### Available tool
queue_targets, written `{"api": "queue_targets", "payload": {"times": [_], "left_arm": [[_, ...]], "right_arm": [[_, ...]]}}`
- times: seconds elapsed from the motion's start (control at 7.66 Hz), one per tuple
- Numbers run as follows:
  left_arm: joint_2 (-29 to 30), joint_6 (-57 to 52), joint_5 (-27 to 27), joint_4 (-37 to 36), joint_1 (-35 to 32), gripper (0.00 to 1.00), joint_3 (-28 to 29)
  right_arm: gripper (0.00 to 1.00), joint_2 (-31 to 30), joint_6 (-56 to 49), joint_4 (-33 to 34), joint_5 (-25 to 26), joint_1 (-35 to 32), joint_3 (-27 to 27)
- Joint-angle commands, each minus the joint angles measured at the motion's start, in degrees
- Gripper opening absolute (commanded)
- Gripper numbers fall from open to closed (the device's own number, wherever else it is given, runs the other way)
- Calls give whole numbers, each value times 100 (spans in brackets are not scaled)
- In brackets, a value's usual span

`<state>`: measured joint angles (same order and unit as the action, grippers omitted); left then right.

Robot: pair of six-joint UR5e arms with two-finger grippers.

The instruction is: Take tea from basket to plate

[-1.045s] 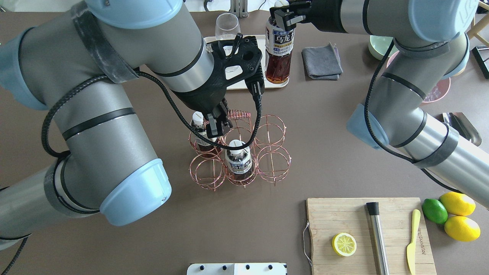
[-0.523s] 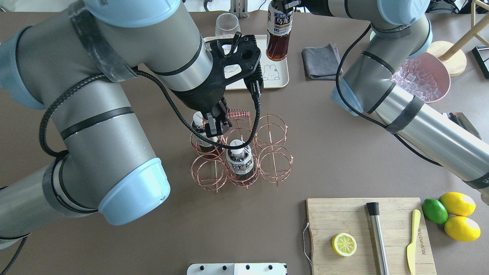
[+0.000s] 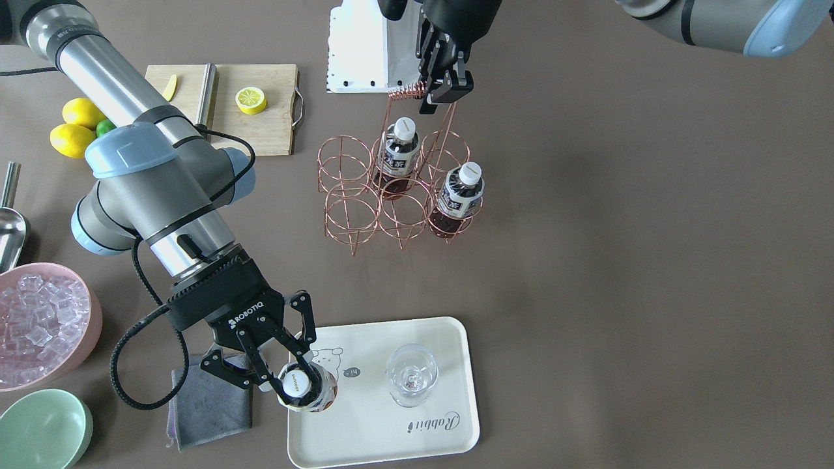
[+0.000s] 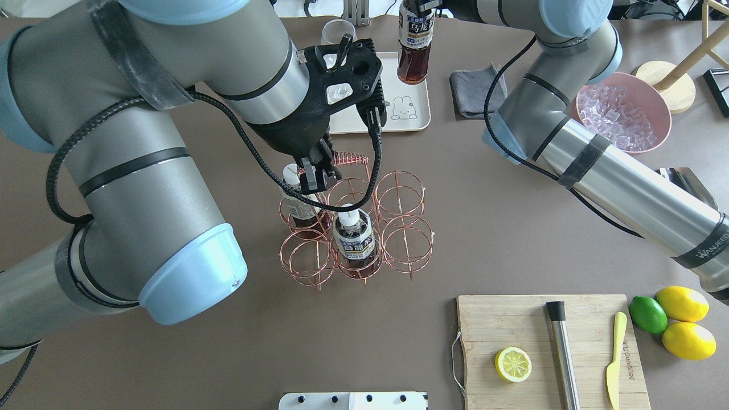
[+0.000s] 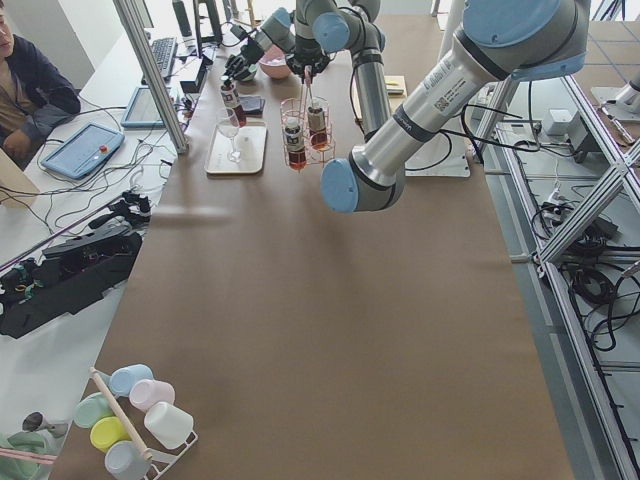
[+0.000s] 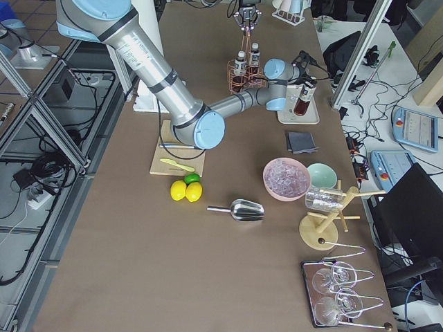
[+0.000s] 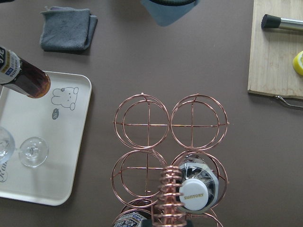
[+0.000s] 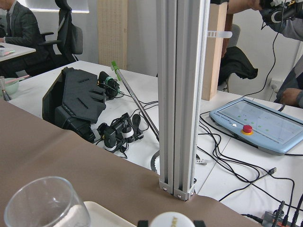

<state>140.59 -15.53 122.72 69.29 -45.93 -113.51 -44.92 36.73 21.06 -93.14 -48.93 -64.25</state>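
Note:
My right gripper [image 3: 294, 384] is shut on the neck of a tea bottle [image 3: 311, 393] with a white cap. It holds the bottle upright and low over the cream plate [image 3: 391, 443], at the corner next to the bear drawing. I cannot tell whether it touches. This tea also shows in the overhead view [image 4: 414, 45]. My left gripper [image 4: 316, 173] is shut on the coiled handle of the copper wire basket [image 4: 407, 245]. Two more tea bottles [image 4: 354, 239] [image 4: 296, 199] stand in its cells. The other cells are bare.
A stemmed glass [image 3: 410, 374] stands on the plate. A grey cloth [image 3: 212, 400] lies beside it, with a pink ice bowl [image 3: 39, 326] and a green bowl [image 3: 42, 426] beyond. A cutting board [image 4: 547, 347] with a lemon half, lemons and a lime [image 4: 647, 314] is at the front right.
My right gripper has carried its tea bottle away from the basket and down over the plate. My left gripper and the basket handle have shifted slightly back and left.

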Motion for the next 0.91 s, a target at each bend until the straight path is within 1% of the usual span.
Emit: {"api": "queue_targets", "payload": {"times": [0.0,0.13,0.26,0.39,0.52,0.65,0.78], "left_arm": [[-513,-1027,567,-30,-879,0,22],[-680,-1501,647,-47,-1213,0,109],[-708,-2132,883,-222,-1643,0,310],[-708,-2704,1033,-519,-1978,0,408],[-717,-3136,1035,-731,-2173,0,461],[-865,-3567,1035,-803,-2349,0,549],[-988,-3876,1035,-804,-2559,0,663]], "right_arm": [[0,10,27,-129,218,146,97],[0,10,62,-225,444,260,123],[0,10,89,-539,507,296,367],[0,19,98,-681,525,314,447],[0,27,98,-700,534,314,448],[32,80,237,-683,560,314,466],[99,98,299,-683,569,331,492]]}}
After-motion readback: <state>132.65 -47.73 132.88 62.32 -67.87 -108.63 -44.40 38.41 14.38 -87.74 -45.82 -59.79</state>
